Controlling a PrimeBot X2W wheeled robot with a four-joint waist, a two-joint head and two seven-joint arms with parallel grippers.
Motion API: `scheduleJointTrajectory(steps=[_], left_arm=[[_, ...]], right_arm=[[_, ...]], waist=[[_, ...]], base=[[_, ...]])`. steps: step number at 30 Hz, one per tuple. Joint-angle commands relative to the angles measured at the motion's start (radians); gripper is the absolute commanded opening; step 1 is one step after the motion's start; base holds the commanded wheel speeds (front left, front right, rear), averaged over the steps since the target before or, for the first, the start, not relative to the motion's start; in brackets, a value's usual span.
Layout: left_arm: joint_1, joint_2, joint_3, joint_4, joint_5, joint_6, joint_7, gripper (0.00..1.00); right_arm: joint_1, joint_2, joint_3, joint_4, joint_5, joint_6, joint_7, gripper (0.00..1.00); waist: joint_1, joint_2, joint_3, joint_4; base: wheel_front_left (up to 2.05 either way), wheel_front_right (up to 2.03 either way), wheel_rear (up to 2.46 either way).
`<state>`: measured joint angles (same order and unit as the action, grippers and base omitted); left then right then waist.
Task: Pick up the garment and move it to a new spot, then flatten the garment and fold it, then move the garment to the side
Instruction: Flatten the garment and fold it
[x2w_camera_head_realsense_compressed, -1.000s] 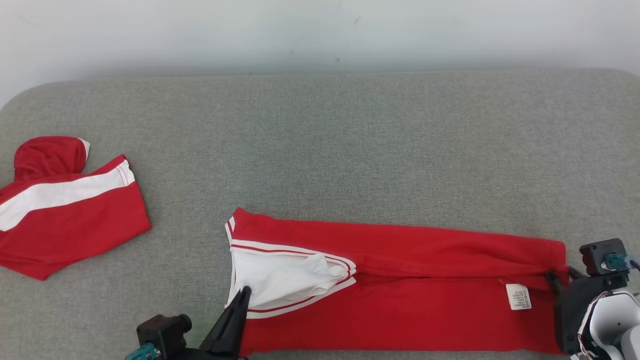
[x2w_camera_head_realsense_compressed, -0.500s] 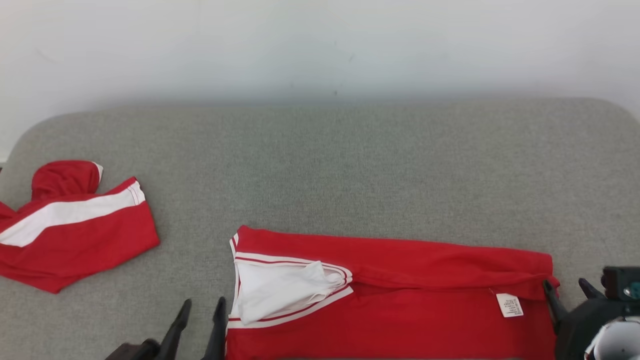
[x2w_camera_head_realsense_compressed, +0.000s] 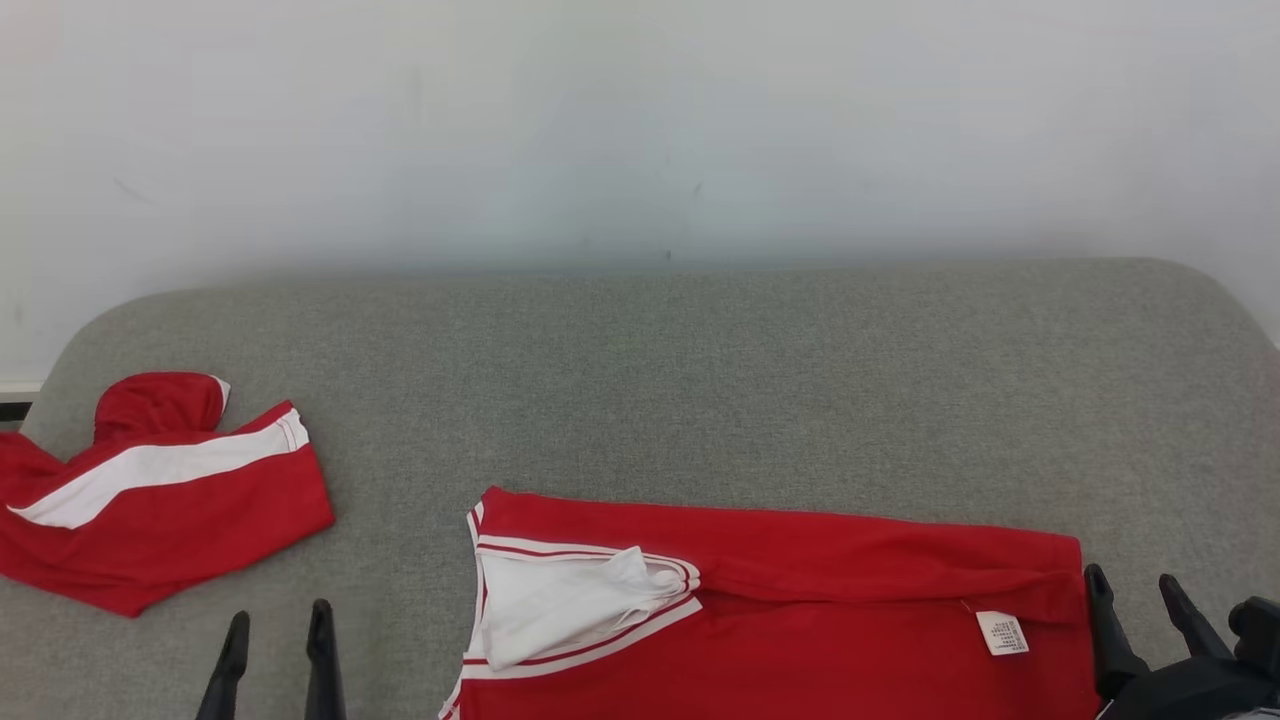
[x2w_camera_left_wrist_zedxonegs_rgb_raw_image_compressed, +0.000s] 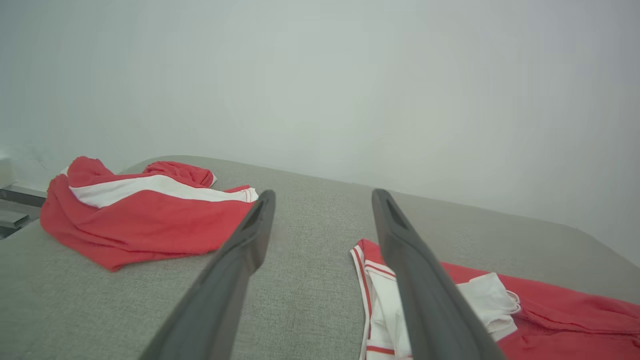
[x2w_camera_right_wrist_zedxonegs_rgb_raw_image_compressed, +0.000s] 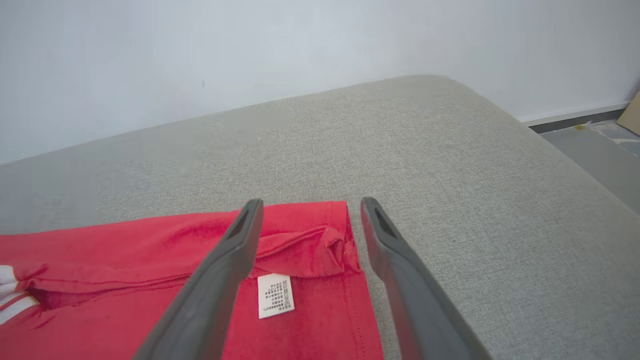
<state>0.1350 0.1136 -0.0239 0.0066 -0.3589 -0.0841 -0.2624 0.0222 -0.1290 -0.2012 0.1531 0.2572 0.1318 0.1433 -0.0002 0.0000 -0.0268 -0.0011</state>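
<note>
The red garment (x2w_camera_head_realsense_compressed: 800, 620) with white trim lies folded into a long band at the front of the grey padded surface (x2w_camera_head_realsense_compressed: 700, 380). A white inner part (x2w_camera_head_realsense_compressed: 560, 600) shows at its left end and a white label (x2w_camera_head_realsense_compressed: 1001, 632) near its right end. My left gripper (x2w_camera_head_realsense_compressed: 279, 615) stands open, a little to the left of the garment's left edge and holding nothing. At the right edge my right gripper (x2w_camera_head_realsense_compressed: 1133, 578) is open too, with nothing between its fingers. In the left wrist view the left gripper (x2w_camera_left_wrist_zedxonegs_rgb_raw_image_compressed: 324, 194) stays apart from the garment (x2w_camera_left_wrist_zedxonegs_rgb_raw_image_compressed: 550, 320). In the right wrist view the right gripper (x2w_camera_right_wrist_zedxonegs_rgb_raw_image_compressed: 312, 201) hovers over the garment's corner (x2w_camera_right_wrist_zedxonegs_rgb_raw_image_compressed: 150, 280).
A second red garment (x2w_camera_head_realsense_compressed: 170, 500) with a white stripe lies crumpled at the far left (x2w_camera_left_wrist_zedxonegs_rgb_raw_image_compressed: 145, 215). A pale wall rises behind the surface. The surface's rounded right edge drops to the floor (x2w_camera_right_wrist_zedxonegs_rgb_raw_image_compressed: 590, 145).
Both grippers have opened and let go of the garment's ends, then drawn back toward me. The left one has shifted left, off the cloth. The head camera has tilted up.
</note>
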Motion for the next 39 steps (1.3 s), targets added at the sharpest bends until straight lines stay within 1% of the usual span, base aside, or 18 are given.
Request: scheduleJointTrajectory(steps=[1,6,12,17,24,30,33,39], left_arm=[[0.018,-0.015,0.031,-0.014,0.025,-0.012,-0.003,1.0],[0.037,-0.037,0.079,-0.02,0.057,-0.029,-0.003,1.0],[0.063,-0.056,0.112,0.0,0.091,-0.038,-0.003,1.0],[0.067,-0.062,0.112,0.015,0.102,-0.045,-0.003,1.0],[0.062,-0.064,0.097,0.025,0.098,-0.046,-0.003,1.0],[0.04,-0.064,0.085,0.027,0.099,-0.047,-0.003,1.0],[0.026,-0.064,0.081,0.031,0.103,-0.046,-0.003,1.0],[0.0,-0.064,0.075,0.033,0.104,-0.046,-0.003,1.0]], right_arm=[[0.012,0.014,-0.005,-0.006,-0.007,-0.003,-0.024,1.0],[0.013,0.035,-0.008,0.005,-0.016,-0.003,-0.059,1.0],[-0.019,0.044,0.006,0.048,-0.034,-0.003,-0.048,1.0],[-0.06,0.019,-0.003,0.08,-0.043,-0.003,0.016,1.0],[-0.11,-0.012,-0.035,0.101,-0.046,-0.003,0.167,1.0],[-0.133,-0.021,-0.071,0.115,-0.06,-0.003,0.274,1.0],[-0.146,-0.018,-0.081,0.123,-0.035,-0.003,0.296,1.0],[-0.162,-0.02,-0.092,0.149,-0.039,-0.003,0.309,1.0]], waist=[[0.0002,0.0,-0.002,-0.002],[0.0002,0.0,-0.001,-0.006],[0.0002,0.0,0.007,-0.018],[0.0002,0.0,0.017,-0.016],[0.0002,0.0,0.028,-0.003],[0.0002,0.0,0.058,0.015],[0.0002,0.0,0.078,0.025],[0.0002,0.0,0.117,0.041]], base=[[0.0,0.0,0.0],[0.0,0.0,0.0],[0.0,0.0,0.0],[0.0,0.0,0.0],[0.0,0.0,0.0],[0.0,0.0,0.0],[0.0,0.0,0.0],[0.0,0.0,0.0]])
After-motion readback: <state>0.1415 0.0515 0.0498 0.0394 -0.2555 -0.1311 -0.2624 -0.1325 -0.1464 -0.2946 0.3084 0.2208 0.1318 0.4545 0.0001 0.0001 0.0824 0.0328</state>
